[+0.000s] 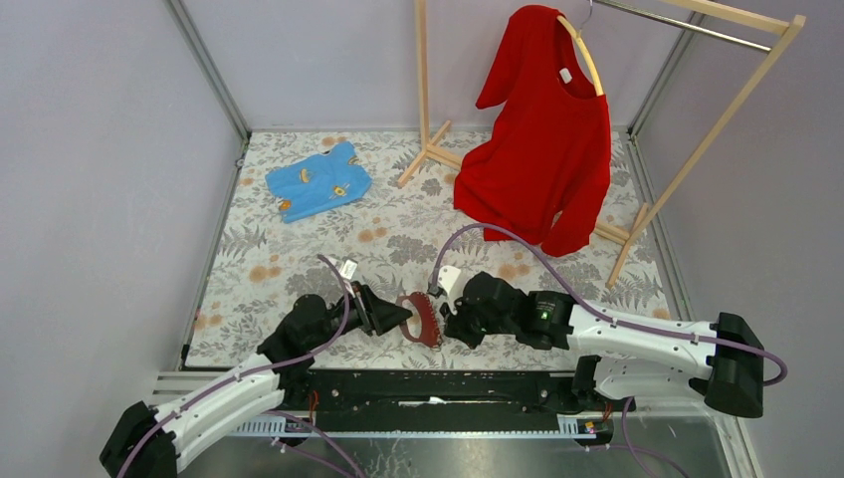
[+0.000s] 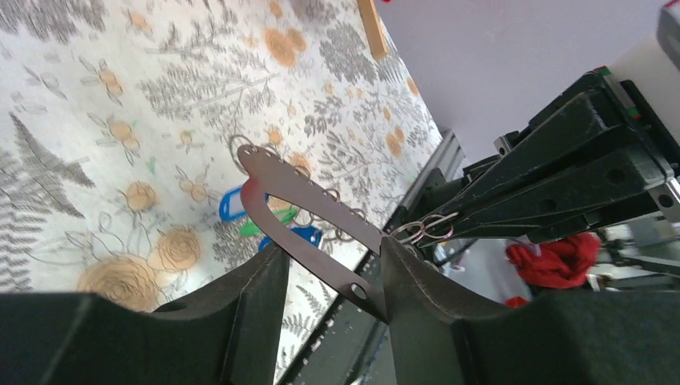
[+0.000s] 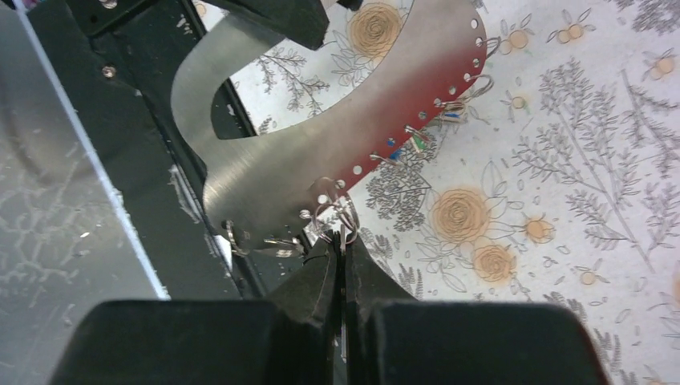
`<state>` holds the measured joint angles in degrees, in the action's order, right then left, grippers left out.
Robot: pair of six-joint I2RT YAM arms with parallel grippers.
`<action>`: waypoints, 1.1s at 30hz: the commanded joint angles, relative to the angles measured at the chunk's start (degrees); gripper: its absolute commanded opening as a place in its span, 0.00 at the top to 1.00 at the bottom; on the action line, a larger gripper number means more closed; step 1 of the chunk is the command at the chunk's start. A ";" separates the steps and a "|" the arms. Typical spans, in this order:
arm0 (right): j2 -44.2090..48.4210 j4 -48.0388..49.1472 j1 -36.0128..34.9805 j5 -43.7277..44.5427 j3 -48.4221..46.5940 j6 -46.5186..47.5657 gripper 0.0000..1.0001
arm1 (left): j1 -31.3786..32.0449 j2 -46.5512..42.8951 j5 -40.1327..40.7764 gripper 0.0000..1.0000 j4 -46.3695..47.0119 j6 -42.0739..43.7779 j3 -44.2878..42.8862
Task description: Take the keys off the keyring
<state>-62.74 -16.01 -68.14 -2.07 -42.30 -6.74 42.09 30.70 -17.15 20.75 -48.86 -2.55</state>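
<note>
The keyring is a crescent-shaped metal plate, red on one face, with holes along its rim that carry small split rings. It hangs above the floral cloth between my two grippers. My left gripper is open, and the plate passes between its fingers and leans on the right one. My right gripper is shut on a thin silvery key that hangs by rings from the plate's lower end. Further keys with blue heads and a green tag dangle behind the plate.
A red shirt hangs on a wooden rack at the back right. A blue garment lies at the back left. A black metal rail runs along the near table edge, right under the grippers.
</note>
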 commanded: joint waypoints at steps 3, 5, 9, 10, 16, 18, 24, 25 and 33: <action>0.21 2.61 -1.88 7.05 -1.96 6.01 1.00 | 5.30 -9.92 14.76 0.47 -8.39 11.03 -4.22; 1.04 3.38 -1.91 9.38 -1.63 6.40 1.00 | 6.66 -10.82 16.54 0.46 -10.57 11.45 -4.38; 3.71 6.84 -1.91 12.07 0.02 6.48 1.00 | 8.55 -11.18 19.21 0.43 -11.58 10.61 -3.46; 4.35 7.54 -1.91 12.64 0.32 6.48 1.00 | 8.89 -11.25 19.90 0.41 -11.72 10.67 -3.46; 7.15 10.03 -1.91 13.98 2.07 8.40 1.00 | 9.78 -11.79 22.12 0.39 -11.11 12.48 -3.36; 7.92 10.70 -1.91 12.98 2.68 8.79 1.00 | 10.04 -11.47 21.19 0.39 -7.68 14.54 -3.20; 13.07 17.81 -1.91 9.72 6.99 10.47 1.00 | 11.43 -1.40 12.87 0.46 9.88 24.35 -3.68; 14.03 19.19 -1.91 9.22 7.64 10.88 1.00 | 11.92 0.88 10.81 0.47 12.65 25.70 -4.30; 13.11 20.86 -1.91 8.28 7.60 10.41 1.00 | 17.94 11.50 6.51 0.47 21.96 31.32 -6.77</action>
<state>-48.05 0.67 -69.67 7.22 -32.95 3.22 57.65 40.66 -8.03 32.53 -22.26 -6.33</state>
